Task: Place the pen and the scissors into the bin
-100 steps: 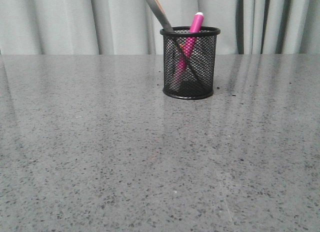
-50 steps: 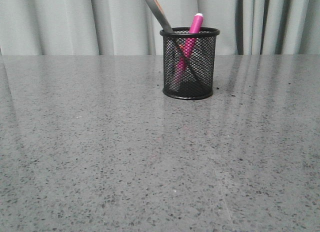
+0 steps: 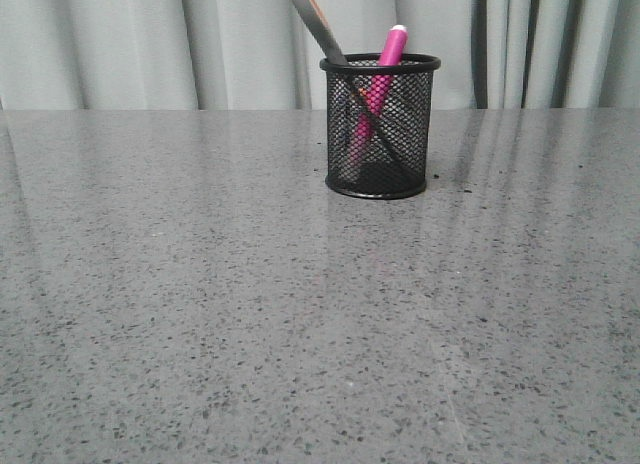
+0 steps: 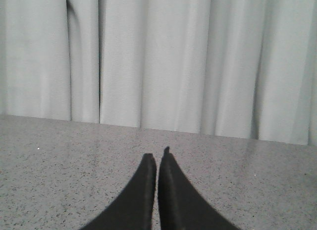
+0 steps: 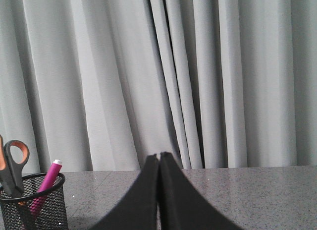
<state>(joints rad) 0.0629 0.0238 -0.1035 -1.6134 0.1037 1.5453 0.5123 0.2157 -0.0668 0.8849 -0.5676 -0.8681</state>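
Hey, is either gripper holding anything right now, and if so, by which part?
Nothing is held. The left gripper and right gripper are both shut on nothing; the pen and scissors stand in the bin.

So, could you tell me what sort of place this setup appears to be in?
Probably a lab or studio test bench: a bare grey speckled table, a plain grey curtain behind it, and only a mesh bin holding the pen and scissors.

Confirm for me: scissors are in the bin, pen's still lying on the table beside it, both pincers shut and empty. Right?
Not quite. The pen stands inside the bin with the scissors, as the front view shows. Left pincer and right pincer are shut and empty.
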